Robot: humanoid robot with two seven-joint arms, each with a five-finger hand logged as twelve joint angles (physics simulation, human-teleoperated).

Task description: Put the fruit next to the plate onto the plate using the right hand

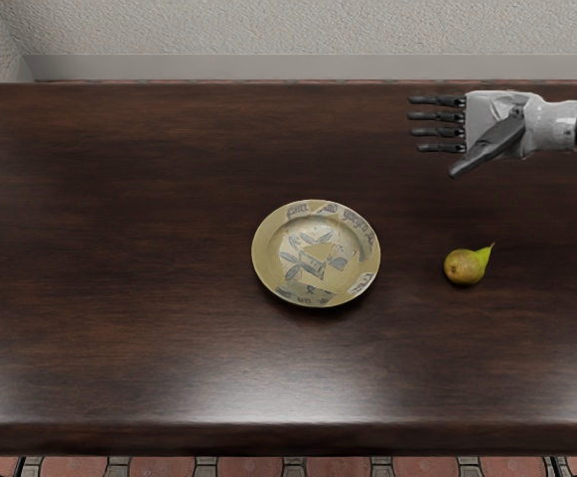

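The right robot hand (pixel 454 126), fingers spread and empty, hovers far beyond a pear (pixel 464 265) lying right of the plate (pixel 270 266) on the tabletop (pixel 119 248).

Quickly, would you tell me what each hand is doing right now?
Right hand: open, fingers straight, holding nothing, above the table beyond the pear.
Left hand: not in view.

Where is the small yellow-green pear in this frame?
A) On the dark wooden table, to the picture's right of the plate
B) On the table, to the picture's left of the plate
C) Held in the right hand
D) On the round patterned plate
A: the small yellow-green pear lies on the dark wooden table, apart from the round patterned plate, while the right hand hovers open farther back, holding nothing.
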